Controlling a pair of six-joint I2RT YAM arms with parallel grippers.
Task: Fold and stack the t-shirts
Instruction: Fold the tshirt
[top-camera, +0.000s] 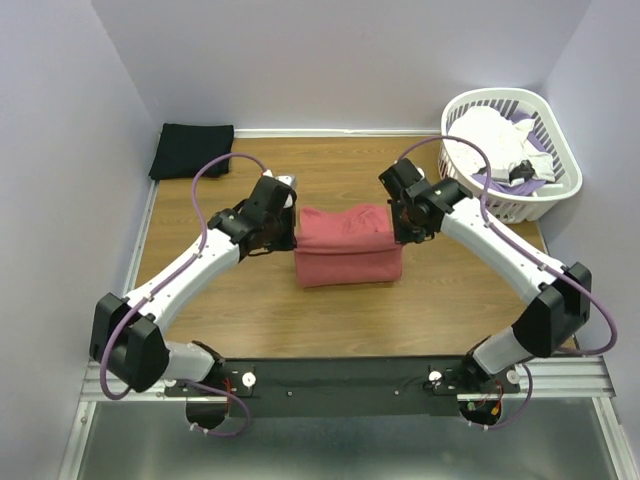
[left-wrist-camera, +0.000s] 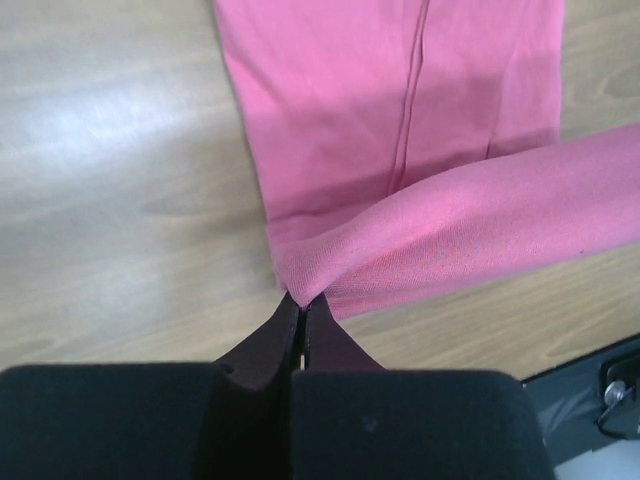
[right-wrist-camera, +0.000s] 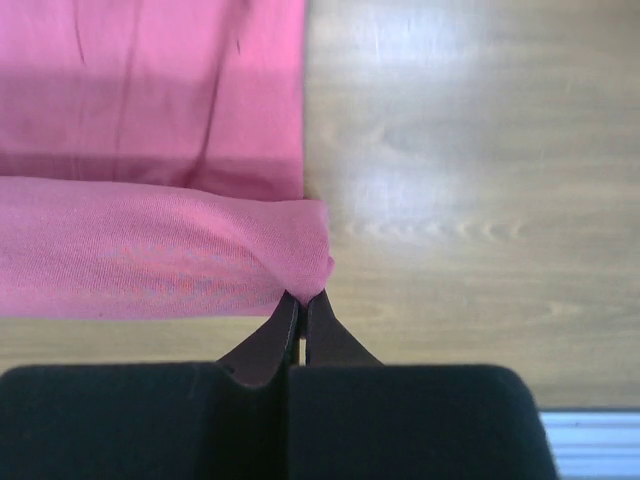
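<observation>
Centrally on the wooden table (top-camera: 330, 310), the coral-red t-shirt (top-camera: 348, 248) is seen partly folded. Its left edge is pinched between the closed fingers of the left gripper (left-wrist-camera: 301, 305), and its right edge is clamped by the right gripper (right-wrist-camera: 303, 300). The black t-shirt (top-camera: 190, 150) is laid folded at the far left corner, and the white basket (top-camera: 560, 190) is placed far right.

The top camera looks down from high behind, while each wrist camera looks closely past its own fingers (left-wrist-camera: 268, 348) at the coral-red t-shirt (top-camera: 348, 248), shared by all views.
</observation>
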